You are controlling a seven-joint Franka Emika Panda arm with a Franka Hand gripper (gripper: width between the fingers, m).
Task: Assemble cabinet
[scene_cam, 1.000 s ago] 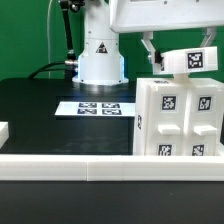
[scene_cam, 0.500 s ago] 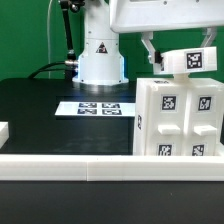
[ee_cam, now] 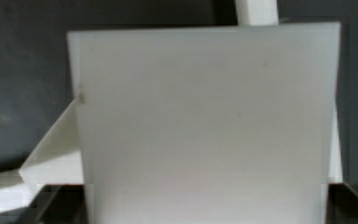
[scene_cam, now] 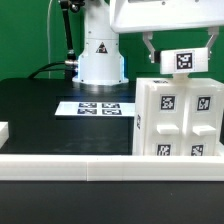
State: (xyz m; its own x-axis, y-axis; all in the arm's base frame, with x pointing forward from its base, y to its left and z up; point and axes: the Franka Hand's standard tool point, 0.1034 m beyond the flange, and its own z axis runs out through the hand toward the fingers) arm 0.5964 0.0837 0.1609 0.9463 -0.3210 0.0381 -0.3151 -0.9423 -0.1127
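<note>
The cabinet, a big white box with square tags on its front, stands at the exterior view's right on the black table. My gripper hangs just above its top and is shut on a small white tagged block, which it holds level, close over the cabinet's upper edge. In the wrist view the block's plain white face fills most of the picture. The dark fingers show at either side of it. In the exterior view the gripper shows plainly above the block.
The marker board lies flat in front of the robot's white base. A long white rail runs along the table's near edge. A small white piece sits at the exterior view's far left.
The held block was tilted, with its right end higher. It now sits level, over the cabinet's top.
</note>
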